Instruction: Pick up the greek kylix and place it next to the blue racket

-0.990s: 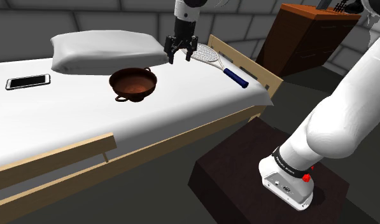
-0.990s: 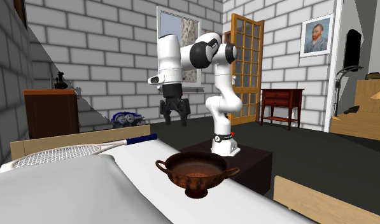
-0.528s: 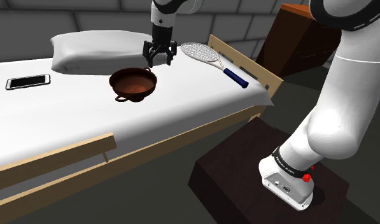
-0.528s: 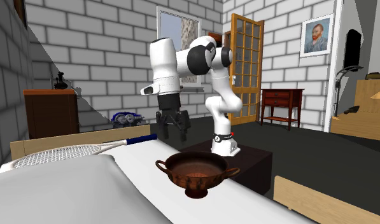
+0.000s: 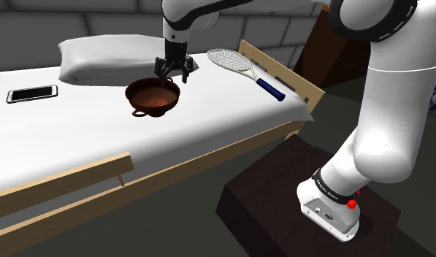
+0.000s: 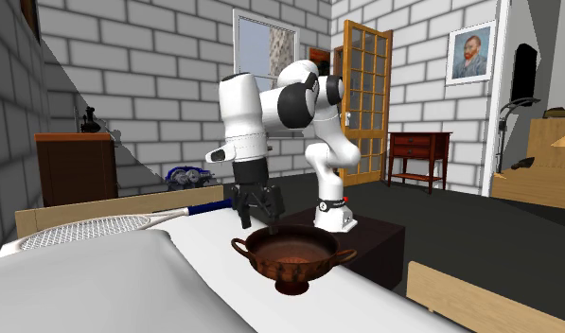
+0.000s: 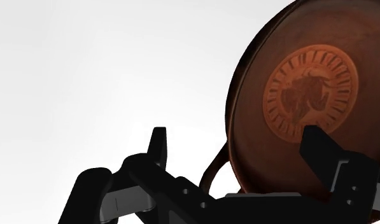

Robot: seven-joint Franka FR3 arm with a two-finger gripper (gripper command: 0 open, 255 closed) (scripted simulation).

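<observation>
The kylix (image 5: pixel 153 96) is a reddish-brown two-handled bowl standing upright on the white bed (image 5: pixel 77 131), in front of the pillow. My black gripper (image 5: pixel 172 71) hangs open just over the rim nearest the racket, not touching it. In the wrist view one finger (image 7: pixel 158 145) is outside the bowl and the other finger (image 7: pixel 319 147) is over its inside, with the kylix (image 7: pixel 303 95) and one handle loop below. The racket (image 5: pixel 233 61), with a white head and a blue handle (image 5: pixel 271 89), lies on the bed towards the shoulder view's right. Seen from across the bed, the kylix (image 6: pixel 294 252) sits below the gripper (image 6: pixel 257 219), and the racket (image 6: pixel 100 228) lies further left.
A white pillow (image 5: pixel 117 57) lies just behind the kylix. A phone (image 5: pixel 32 93) rests at the shoulder view's left. A wooden bed board (image 5: pixel 282 73) runs beside the racket. My dark stand (image 5: pixel 296 208) is below the bed, with a brown dresser (image 5: pixel 362 40) behind.
The gripper has moved down and towards the shoulder view's left, from beside the racket head to just above the kylix rim. It stayed open. The kylix and racket have not moved.
</observation>
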